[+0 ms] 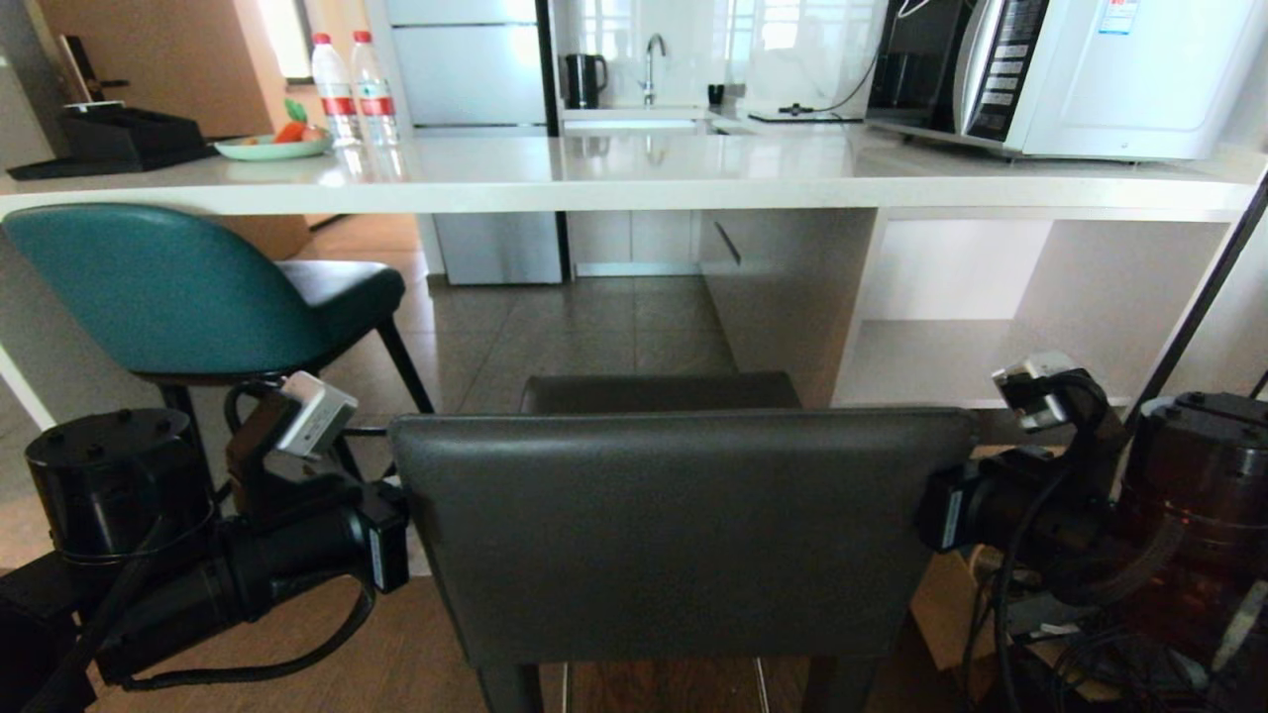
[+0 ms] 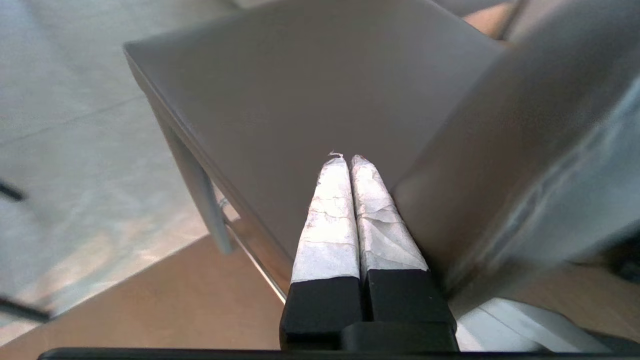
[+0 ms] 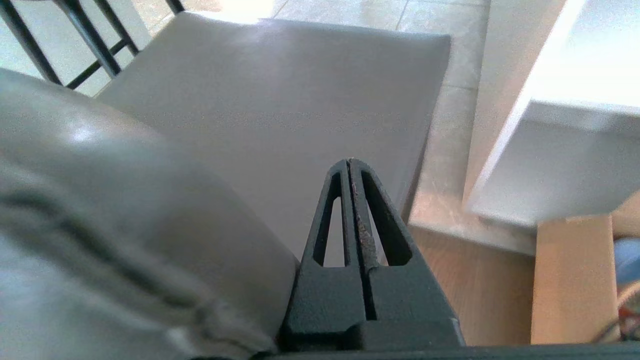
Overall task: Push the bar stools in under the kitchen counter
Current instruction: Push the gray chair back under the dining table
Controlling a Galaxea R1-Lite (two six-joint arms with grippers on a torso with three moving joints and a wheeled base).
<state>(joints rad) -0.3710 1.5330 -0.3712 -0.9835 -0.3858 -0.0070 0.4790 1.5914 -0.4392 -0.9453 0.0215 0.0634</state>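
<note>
While both arms are bracketing the dark grey stool point(image 1: 674, 535), the relation that matters is that its backrest is lying crosswise in front of the robot, long axis running left to right, with the kitchen counter point(image 1: 634, 178) straight beyond it on the far side. The left hand point(image 2: 348, 162) is sitting at the left end of the backrest and the right hand point(image 3: 348, 165) at the right end, each just beside the padded edge and reaching over the seat; neither arm is nearer than the other, so a level push forward looks like a job for both. Each hand is closed, fingers pressed together and gripping nothing.

This stool is standing near the robot, its seat pointing toward the open gap under the surface, and none of it is under the slab yet. The teal stool point(image 1: 168, 287) is standing far left, turned at an angle, its seat front near the surface edge; whether it is already tucked under I cannot tell.

Counting: two stools, one counter, two hands. On the surface are sitting two water bottles point(image 1: 355, 89), one plate of food point(image 1: 272, 147) and one microwave point(image 1: 1100, 69) at the far right.
</note>
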